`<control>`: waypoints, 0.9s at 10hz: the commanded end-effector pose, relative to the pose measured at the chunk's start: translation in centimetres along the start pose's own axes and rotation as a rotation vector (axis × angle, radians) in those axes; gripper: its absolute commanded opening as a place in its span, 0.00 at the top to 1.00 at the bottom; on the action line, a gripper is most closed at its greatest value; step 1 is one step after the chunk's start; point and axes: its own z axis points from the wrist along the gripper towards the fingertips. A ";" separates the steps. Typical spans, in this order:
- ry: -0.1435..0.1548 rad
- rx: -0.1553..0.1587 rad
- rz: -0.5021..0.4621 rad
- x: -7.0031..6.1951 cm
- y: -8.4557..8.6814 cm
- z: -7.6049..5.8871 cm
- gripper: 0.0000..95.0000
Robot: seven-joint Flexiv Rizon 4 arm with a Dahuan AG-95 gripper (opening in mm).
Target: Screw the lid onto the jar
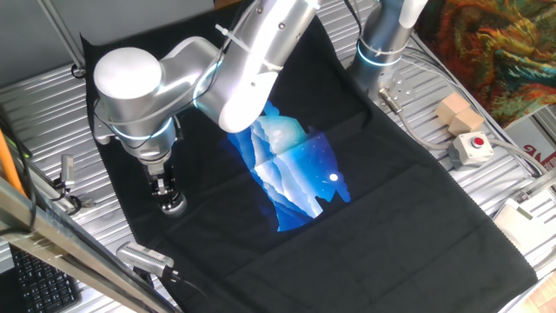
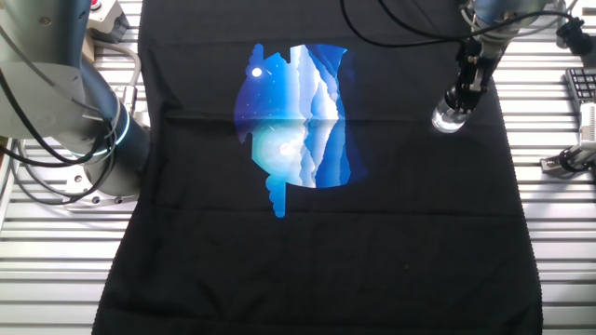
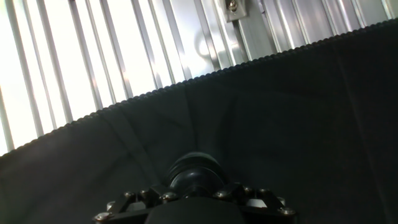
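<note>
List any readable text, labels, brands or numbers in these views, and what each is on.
No text can be read for certain.
Red letters on the white sheet at the table's edge: cut off by the frame, unreadable.
Red-buttoned box: no legible marking.
Keyboard: keys too small to read.
Black cloth: a blue mountain print, no words.
Jar and pincer: no label visible.
</note>
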 end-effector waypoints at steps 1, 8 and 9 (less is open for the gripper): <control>-0.001 0.003 0.004 0.0 0.1 0.1 1.00; 0.009 0.003 -0.002 0.0 0.1 0.1 1.00; 0.007 0.000 -0.003 0.0 0.1 0.1 1.00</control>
